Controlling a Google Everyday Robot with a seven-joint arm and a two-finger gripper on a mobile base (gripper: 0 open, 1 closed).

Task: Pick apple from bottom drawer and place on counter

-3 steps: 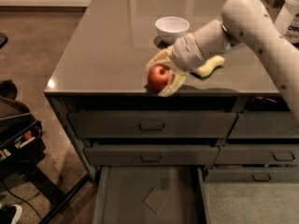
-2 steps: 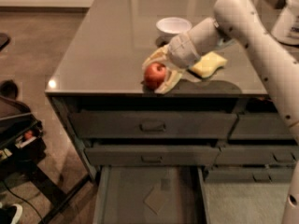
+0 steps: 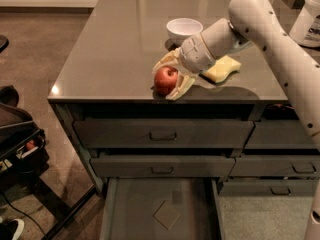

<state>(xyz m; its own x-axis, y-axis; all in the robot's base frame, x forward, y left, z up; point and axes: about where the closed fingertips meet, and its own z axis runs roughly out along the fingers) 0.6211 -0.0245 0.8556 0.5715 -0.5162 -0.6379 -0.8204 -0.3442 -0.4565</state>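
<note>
The red apple [image 3: 166,79] sits between the fingers of my gripper [image 3: 168,80], at or just above the front part of the counter [image 3: 115,44], near its front edge. The gripper is opening around the apple, with one pale finger [image 3: 163,64] behind it and the other [image 3: 181,88] in front of it. My white arm reaches in from the right. Below, the bottom drawer [image 3: 135,214] is pulled open, and its grey floor shows a faint diamond mark. Nothing lies in it.
A white bowl [image 3: 184,29] stands on the counter behind the gripper. A yellow sponge [image 3: 223,68] lies just right of it, under the wrist. A white container [image 3: 307,19] stands at the far right. The upper drawers [image 3: 162,133] are closed. A dark cart [image 3: 20,144] stands on the floor at the left.
The gripper with the apple has shifted slightly left along the counter's front part, and the arm's upper section has swung left with it.
</note>
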